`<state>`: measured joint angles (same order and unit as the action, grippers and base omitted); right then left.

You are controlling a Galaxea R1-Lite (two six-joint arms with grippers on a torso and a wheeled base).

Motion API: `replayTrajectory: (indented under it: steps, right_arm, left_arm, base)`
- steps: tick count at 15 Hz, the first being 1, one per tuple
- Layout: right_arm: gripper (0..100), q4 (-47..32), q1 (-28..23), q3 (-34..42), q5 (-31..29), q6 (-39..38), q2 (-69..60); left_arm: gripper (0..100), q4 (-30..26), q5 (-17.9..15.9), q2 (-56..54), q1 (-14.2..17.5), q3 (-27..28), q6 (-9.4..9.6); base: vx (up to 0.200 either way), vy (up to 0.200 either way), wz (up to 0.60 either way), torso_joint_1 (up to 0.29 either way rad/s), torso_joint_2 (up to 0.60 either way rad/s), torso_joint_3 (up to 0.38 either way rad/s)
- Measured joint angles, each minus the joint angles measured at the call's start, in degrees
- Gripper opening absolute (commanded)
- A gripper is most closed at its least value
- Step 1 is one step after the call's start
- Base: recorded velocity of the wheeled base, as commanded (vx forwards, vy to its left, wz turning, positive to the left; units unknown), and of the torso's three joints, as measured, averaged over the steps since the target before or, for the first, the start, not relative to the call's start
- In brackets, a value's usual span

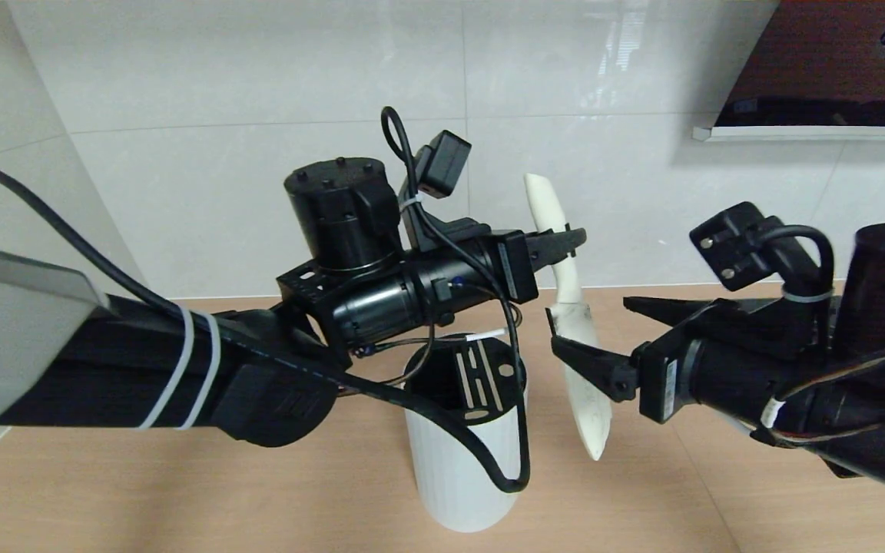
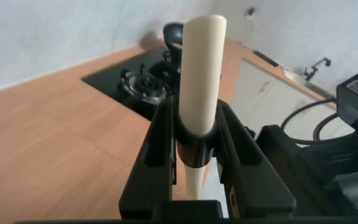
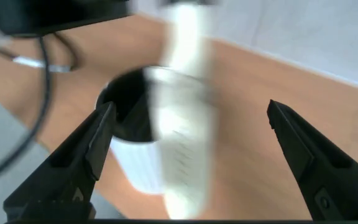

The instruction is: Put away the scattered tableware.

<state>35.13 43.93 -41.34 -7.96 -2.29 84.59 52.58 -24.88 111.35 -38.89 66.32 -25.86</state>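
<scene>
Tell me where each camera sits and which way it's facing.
Head view: on the head, looking down at the counter; both arms show, left tool gripping the white utensil, right tool open.
Left wrist view: behind the left tool, facing the stove.
Right wrist view: behind the right tool, facing the white holder.
Shared: the utensil.

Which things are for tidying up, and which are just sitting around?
For the job: white utensil, white holder, left gripper holding the utensil, right gripper.
Just lying about: stove, faucet, range hood.
</scene>
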Motion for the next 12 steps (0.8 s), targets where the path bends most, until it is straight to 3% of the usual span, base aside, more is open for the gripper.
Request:
replayTrajectory:
  steps: [3,5,6,8,11,12]
  right_arm:
    - [100,-0.18,-3.75,2.43,0.2,-0.05,-6.81]
    - [100,-0.49,-8.11,3.91,0.52,-0.88,-10.56]
    - [100,-0.6,-9.59,5.23,0.72,-1.8,-11.54]
    - [100,-0.68,-11.11,6.94,1.01,-2.44,-11.91]
    - [100,-0.67,-11.82,7.91,1.04,-2.49,-11.13]
    - [100,-0.65,-11.89,8.09,1.04,-2.46,-10.75]
  left_arm:
    - [0,0.29,0.57,-6.75,4.22,-5.57,2.46]
    - [0,3.19,0.77,-11.54,7.8,-11.45,6.16]
    - [0,7.25,0.9,-13.34,9.73,-14.75,7.69]
    - [0,16.92,0.96,-15.79,12.93,-20.29,8.95]
    - [0,20.07,1.05,-17.42,14.36,-22.64,13.25]
    - [0,20.11,1.02,-17.83,14.51,-22.88,13.71]
  base:
    - [0.0,0.0,0.0,0.0,0.0,0.0]
    - [0.0,0.0,0.0,0.0,0.0,0.0]
    - [0.0,0.0,0.0,0.0,0.0,0.0]
    - [0.0,0.0,0.0,0.0,0.0,0.0]
    - [0.0,0.0,0.0,0.0,0.0,0.0]
    - [0.0,0.0,0.0,0.0,0.0,0.0]
